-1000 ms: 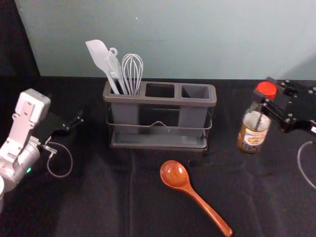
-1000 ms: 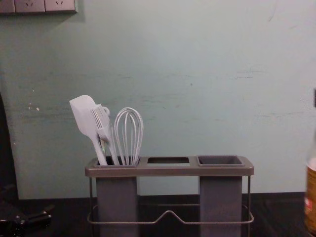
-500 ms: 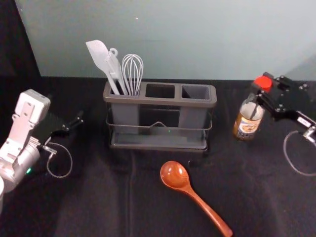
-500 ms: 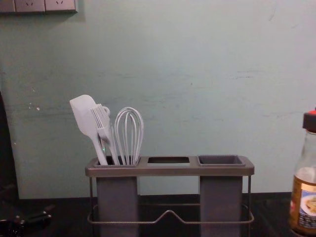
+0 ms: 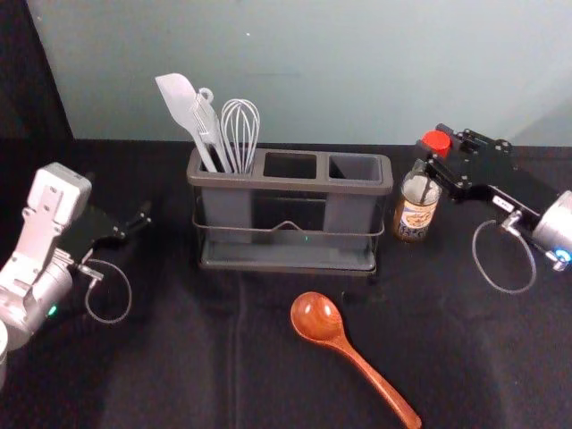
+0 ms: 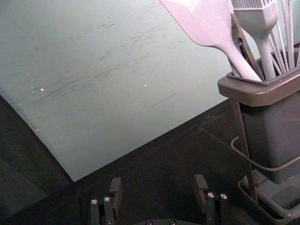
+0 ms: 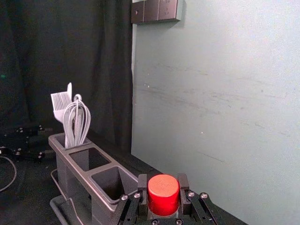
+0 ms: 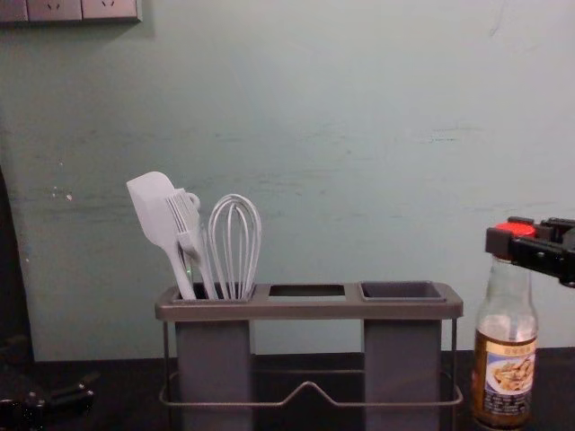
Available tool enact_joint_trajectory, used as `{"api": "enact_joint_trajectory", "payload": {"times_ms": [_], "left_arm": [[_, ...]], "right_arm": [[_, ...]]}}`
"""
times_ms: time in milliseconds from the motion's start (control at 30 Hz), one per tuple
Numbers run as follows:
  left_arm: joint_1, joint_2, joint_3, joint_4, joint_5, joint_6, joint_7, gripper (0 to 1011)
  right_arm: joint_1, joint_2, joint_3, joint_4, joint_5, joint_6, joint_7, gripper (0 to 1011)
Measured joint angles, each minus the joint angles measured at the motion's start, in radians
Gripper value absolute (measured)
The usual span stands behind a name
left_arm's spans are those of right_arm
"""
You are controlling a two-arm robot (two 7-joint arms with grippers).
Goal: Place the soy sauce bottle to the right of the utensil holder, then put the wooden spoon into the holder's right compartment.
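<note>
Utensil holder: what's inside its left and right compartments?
The left compartment holds a spatula, brush, whisk and more; its wall hides their lower ends. I see no utensil in the right compartment; its floor is unclear.

a scuffed pale wall [image 8: 359,135] rises behind black cloth [image 5: 179,357].

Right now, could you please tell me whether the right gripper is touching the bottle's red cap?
Touching: the right wrist view shows the right gripper with its fingers against both sides of the red cap.

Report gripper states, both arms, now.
Left gripper: open, holding nothing.
Right gripper: closed on the soy sauce bottle's red cap.
</note>
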Motion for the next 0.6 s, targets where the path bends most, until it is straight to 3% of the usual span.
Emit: {"api": "enact_joint_trajectory", "payload": {"times_ms": [600], "left_arm": [[0.000,0.000,0.000,0.000,0.000,0.000,0.000,1005]], "right_arm": [[0.040,-0.050,-0.029,0.095,-0.023,-0.012,0.005,387]]}}
